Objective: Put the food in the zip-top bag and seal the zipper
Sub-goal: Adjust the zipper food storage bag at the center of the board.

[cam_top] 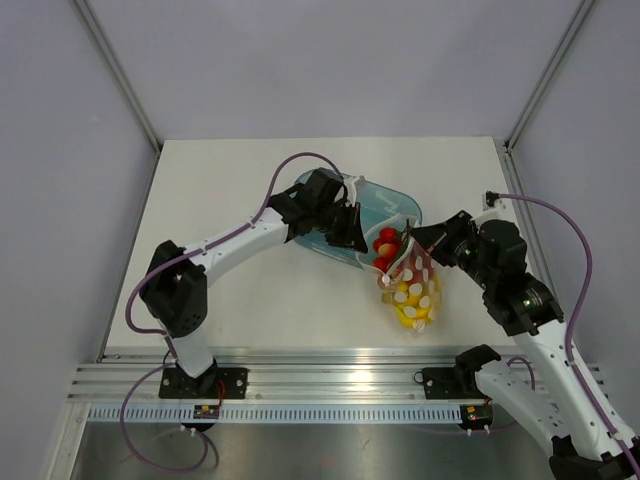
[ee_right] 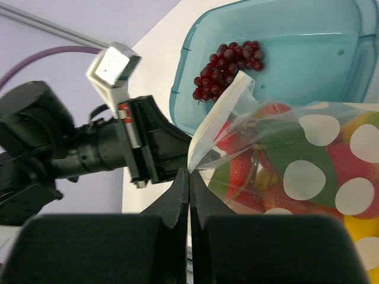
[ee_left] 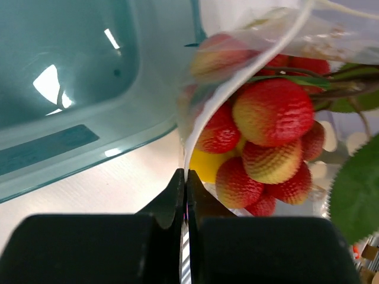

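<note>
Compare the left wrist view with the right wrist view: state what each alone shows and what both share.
Left wrist only: the left gripper's fingertips shut on the pale mouth strip of the bag, seen close up. Right wrist only: a dark red berry cluster lying in the teal tray, and the right gripper shut on the bag's edge. Both: the left gripper, the tray, the bag, and the lychees and green leaf inside it.
</note>
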You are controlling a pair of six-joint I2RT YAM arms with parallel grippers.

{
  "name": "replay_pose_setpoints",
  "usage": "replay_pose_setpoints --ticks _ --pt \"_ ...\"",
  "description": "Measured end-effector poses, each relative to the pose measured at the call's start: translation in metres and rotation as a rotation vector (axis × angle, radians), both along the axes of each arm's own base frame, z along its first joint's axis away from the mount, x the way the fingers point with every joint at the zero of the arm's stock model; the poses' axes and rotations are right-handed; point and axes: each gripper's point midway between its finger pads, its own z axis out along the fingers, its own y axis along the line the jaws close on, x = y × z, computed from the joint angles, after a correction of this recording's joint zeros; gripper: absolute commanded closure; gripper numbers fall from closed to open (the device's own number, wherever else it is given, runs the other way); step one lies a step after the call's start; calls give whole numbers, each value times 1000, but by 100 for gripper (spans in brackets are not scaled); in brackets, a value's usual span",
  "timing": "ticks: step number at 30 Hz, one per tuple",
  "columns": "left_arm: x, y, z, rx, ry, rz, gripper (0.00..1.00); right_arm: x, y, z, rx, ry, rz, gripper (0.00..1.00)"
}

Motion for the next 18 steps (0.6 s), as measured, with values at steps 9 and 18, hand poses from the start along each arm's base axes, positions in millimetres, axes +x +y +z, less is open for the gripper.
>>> replay_pose_setpoints --ticks 9,18 --pt "-30 -40 110 -177 -176 -122 100 -14 -30 27 -114 -65 -77 100" --pt "-43 -86 103 -217 -123 -222 100 -35 -65 -9 -265 21 -170 100"
